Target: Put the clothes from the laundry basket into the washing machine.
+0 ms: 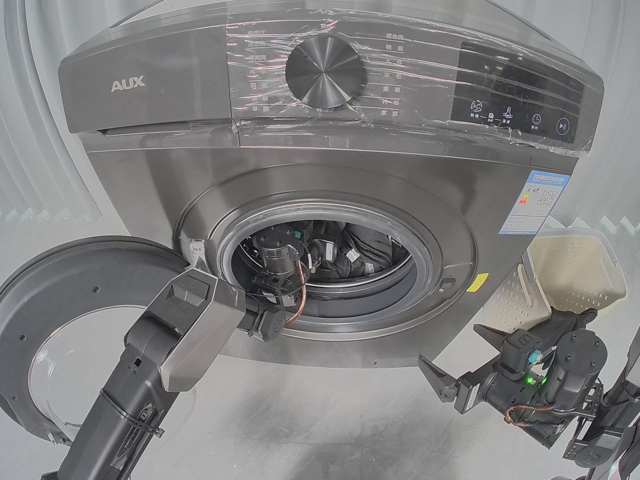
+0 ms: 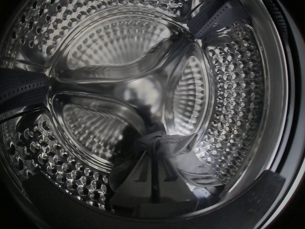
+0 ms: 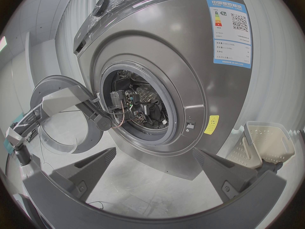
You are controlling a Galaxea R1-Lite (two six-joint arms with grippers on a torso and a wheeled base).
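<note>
Brushed grey steel covers the front-loading washing machine [image 1: 167,168], which stands at 12 o'clock in the head view. Clear plastic film is stretched over its round metal dial [image 1: 325,71] and dark touch panel [image 1: 520,95]. Its round, glass-centred dark grey door [image 1: 67,268] hangs wide open at 8 o'clock. The grey left arm [image 1: 187,328] comes up from 7 o'clock and passes through the door opening.

Inside the dimpled, perforated steel drum [image 2: 235,96], the left gripper [image 2: 154,158] has its two fingers drawn almost together. A crumpled grey cloth [image 2: 173,142] is bunched over their tips. The light in there is dim, but the fingers appear to be pinching that cloth. The cloth hangs well inside the drum, in front of the ribbed back plate.

At 4 o'clock in the head view, the black right gripper [image 1: 450,347] is out in front of the machine's lower right corner, over the pale floor. Its jaws are spread wide with nothing between them.

Just beyond it, at 3 o'clock, the cream perforated plastic laundry basket [image 1: 587,268] sits on the floor beside the machine's right side. A blue-and-white energy label [image 1: 533,201] and a small yellow sticker [image 1: 477,282] are stuck to the front panel between the door opening and the basket.
</note>
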